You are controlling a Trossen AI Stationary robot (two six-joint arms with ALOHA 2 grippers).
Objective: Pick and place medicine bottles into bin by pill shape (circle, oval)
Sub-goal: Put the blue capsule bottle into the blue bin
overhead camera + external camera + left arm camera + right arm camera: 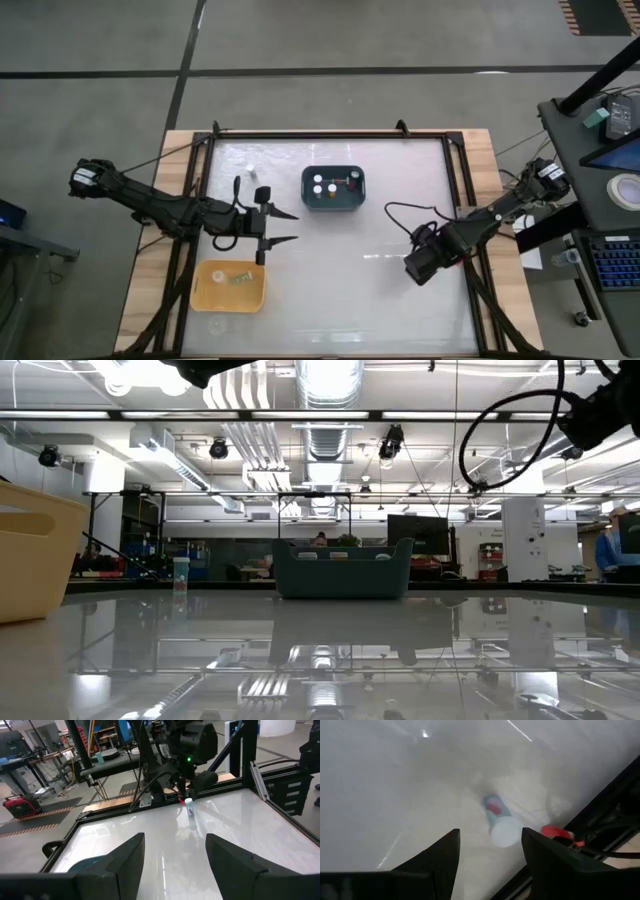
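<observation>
A small medicine bottle (pixel 496 817) with a white cap (pixel 188 801) and a pink label stands on the table at the right. My right gripper (pixel 490 832) hangs above it, pointing down, open, its fingers apart on either side and clear of it. In the high view the right gripper (pixel 418 268) hides this bottle. My left gripper (pixel 292 227) waits open and level at the table's left, nothing between its fingers. Another bottle (pixel 250 172) stands alone at the far left. The teal bin (pixel 310 190) holds several bottles; the yellow bin (pixel 205 295) holds two.
The teal bin (pixel 343 572) stands at the far middle and the yellow bin (pixel 30 560) at the near left. A black frame rail (pixel 455 170) runs along the table's right side near the right arm. A cable loop (pixel 400 215) hangs by the right gripper.
</observation>
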